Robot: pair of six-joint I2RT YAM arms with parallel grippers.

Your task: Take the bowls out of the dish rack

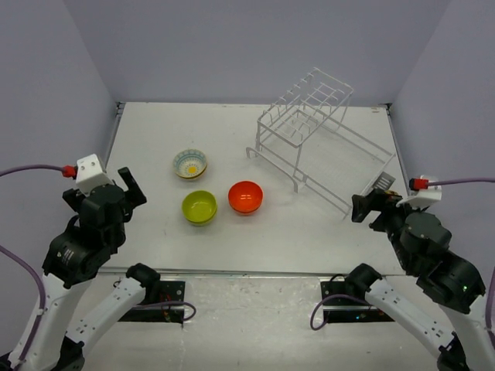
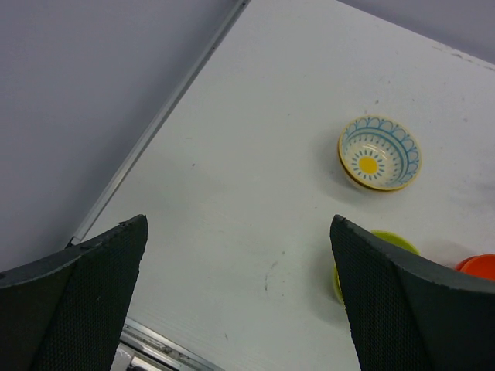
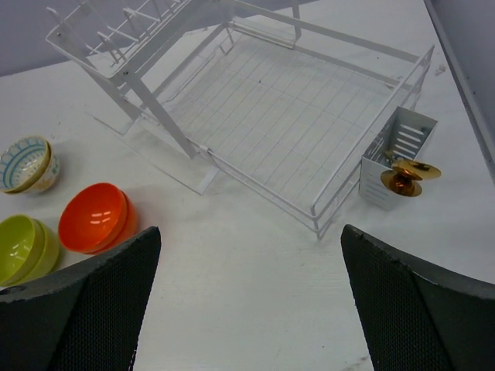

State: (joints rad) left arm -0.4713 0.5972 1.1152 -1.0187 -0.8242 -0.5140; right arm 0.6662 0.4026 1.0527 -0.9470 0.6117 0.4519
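Three stacks of two bowls stand on the table left of the dish rack [image 1: 317,127]: cream with a blue rim [image 1: 189,164], lime-green and orange-red. A yellow edge shows under the top cream bowl [image 2: 380,152]. The white wire rack [image 3: 271,116] holds no bowl that I can see. My left gripper [image 1: 130,188] is open and empty, near the table's left edge, apart from the green bowls [image 2: 387,241]. My right gripper [image 1: 366,207] is open and empty, at the rack's near right corner.
A white slotted cutlery holder [image 3: 394,158] with a gold object [image 3: 406,176] in it hangs on the rack's right end. Grey walls close the table on the left, the back and the right. The table's metal edge strip [image 2: 155,344] runs under my left gripper.
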